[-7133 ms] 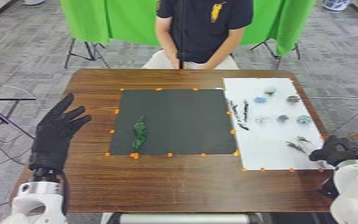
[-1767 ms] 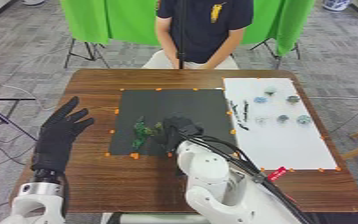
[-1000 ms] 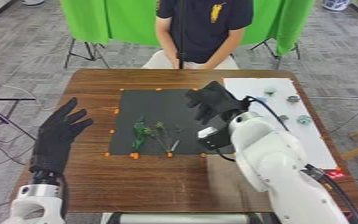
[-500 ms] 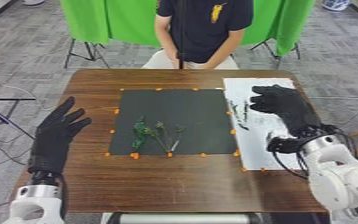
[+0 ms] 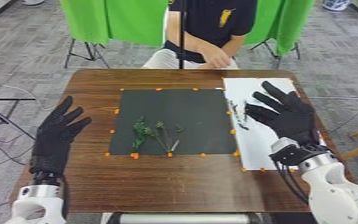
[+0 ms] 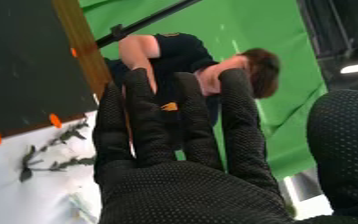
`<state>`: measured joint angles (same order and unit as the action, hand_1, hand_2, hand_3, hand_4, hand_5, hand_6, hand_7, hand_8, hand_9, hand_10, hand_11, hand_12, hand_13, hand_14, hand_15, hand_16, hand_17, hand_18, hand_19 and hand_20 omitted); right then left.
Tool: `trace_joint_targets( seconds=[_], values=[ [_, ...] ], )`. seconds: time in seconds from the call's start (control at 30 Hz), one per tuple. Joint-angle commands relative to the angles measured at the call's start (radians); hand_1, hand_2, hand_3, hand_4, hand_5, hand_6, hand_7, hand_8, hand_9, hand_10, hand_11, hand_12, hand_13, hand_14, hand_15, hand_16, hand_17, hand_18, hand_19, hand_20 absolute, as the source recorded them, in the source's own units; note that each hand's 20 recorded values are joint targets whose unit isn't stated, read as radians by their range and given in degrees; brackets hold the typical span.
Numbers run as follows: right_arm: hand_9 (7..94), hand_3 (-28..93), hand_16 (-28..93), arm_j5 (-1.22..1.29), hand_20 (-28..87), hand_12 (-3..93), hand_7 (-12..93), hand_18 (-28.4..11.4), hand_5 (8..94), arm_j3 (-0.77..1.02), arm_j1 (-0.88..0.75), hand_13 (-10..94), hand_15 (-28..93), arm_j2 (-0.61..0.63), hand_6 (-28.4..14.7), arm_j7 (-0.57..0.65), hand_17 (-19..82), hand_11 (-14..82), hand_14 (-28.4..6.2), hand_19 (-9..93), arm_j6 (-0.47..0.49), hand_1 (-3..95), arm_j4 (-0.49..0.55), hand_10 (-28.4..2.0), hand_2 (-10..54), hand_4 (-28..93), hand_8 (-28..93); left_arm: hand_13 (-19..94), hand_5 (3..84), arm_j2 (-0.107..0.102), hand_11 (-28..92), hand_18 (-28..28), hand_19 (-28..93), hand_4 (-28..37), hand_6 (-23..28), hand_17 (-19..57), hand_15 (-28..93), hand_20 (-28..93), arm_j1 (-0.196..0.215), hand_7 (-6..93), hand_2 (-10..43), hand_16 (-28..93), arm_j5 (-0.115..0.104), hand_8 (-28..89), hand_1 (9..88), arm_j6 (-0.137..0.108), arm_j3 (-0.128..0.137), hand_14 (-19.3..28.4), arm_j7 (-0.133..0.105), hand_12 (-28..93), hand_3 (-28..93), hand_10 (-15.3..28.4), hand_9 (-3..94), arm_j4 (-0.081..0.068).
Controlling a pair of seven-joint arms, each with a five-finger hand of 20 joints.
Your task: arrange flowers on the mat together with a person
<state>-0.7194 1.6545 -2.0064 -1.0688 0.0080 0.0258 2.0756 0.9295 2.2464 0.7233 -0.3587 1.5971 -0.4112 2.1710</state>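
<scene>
Fingers of the right hand (image 5: 294, 121) are spread, pinching nothing; dark sprigs (image 6: 67, 164) lie just left of them on the white sheet (image 5: 257, 151), green stems (image 5: 141, 131) farther left on the black mat (image 5: 189, 105). A low sweep leftward might knock the sprigs askew.

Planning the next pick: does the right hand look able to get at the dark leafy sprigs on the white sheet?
Probably yes: the right hand hovers over the white sheet with open fingers, close beside the dark leafy sprigs, and nothing seems to lie on them.
</scene>
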Motion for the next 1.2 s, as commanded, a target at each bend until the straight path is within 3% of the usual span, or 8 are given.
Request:
trace_joint_targets(
  seconds=[0.03, 0.7, 0.83, 1.0, 1.2],
  values=[
    [43.0, 77, 19, -0.106, 19, 12.6, 13, -21.7, 39.9, 0.001, -0.05, 34, 17, -0.018, 4.3, -0.008, 4, 5.0, -18.9, 45, 0.024, 12.9, 0.005, -11.2, 11.3, -28, -12, 27, 33.4, 0.016, 18, 22.4, 43, -26.4, 3.1, -9.7, 40, 13, 0.002, 11.9, 4.2, -5, 0.006, -10, 23.2, 0.009, -0.003, 24.1, 0.02, 9, 81, 15.3, 33.1, -0.004],
    [42.9, 77, 21, -0.12, 19, 12.9, 13, -21.8, 40.0, -0.035, -0.013, 34, 18, -0.007, 4.5, 0.012, 3, 5.0, -18.8, 45, 0.026, 12.7, -0.005, -11.1, 10.9, -28, -12, 27, 33.2, 0.016, 19, 22.3, 43, -26.1, 3.1, -9.7, 42, 13, 0.005, 12.1, 4.0, -5, 0.0, -10, 23.5, 0.002, -0.002, 24.4, 0.015, 10, 81, 15.8, 33.7, -0.002],
    [43.0, 77, 21, -0.12, 20, 12.9, 13, -21.6, 40.1, -0.037, -0.014, 34, 18, -0.01, 4.4, 0.017, 3, 5.0, -18.7, 45, 0.025, 12.8, -0.006, -11.1, 10.9, -28, -12, 27, 33.2, 0.021, 19, 22.4, 43, -26.1, 3.1, -9.7, 42, 13, 0.002, 12.1, 3.9, -5, 0.006, -10, 23.7, 0.007, 0.001, 24.4, 0.028, 10, 81, 15.9, 33.7, -0.002],
    [43.2, 77, 21, -0.124, 20, 13.0, 13, -21.6, 40.4, -0.044, -0.005, 35, 19, -0.012, 4.7, 0.024, 3, 5.0, -18.8, 45, 0.029, 13.0, -0.009, -11.1, 10.8, -28, -12, 27, 33.3, 0.015, 19, 22.4, 43, -24.8, 3.4, -9.7, 42, 13, -0.006, 12.3, 3.7, -5, -0.002, -10, 24.3, 0.001, -0.007, 24.4, 0.016, 10, 82, 15.9, 33.8, -0.004],
    [43.4, 77, 20, -0.132, 20, 13.0, 14, -21.6, 40.6, -0.04, -0.017, 35, 20, -0.008, 4.7, 0.02, 3, 5.1, -18.8, 46, 0.023, 13.1, -0.003, -11.1, 10.7, -28, -12, 27, 33.3, 0.017, 19, 22.4, 43, -23.9, 3.4, -9.7, 42, 13, 0.004, 12.3, 3.7, -5, 0.002, -10, 24.7, 0.002, 0.002, 24.4, 0.025, 10, 82, 15.9, 33.8, -0.001]
  ],
)
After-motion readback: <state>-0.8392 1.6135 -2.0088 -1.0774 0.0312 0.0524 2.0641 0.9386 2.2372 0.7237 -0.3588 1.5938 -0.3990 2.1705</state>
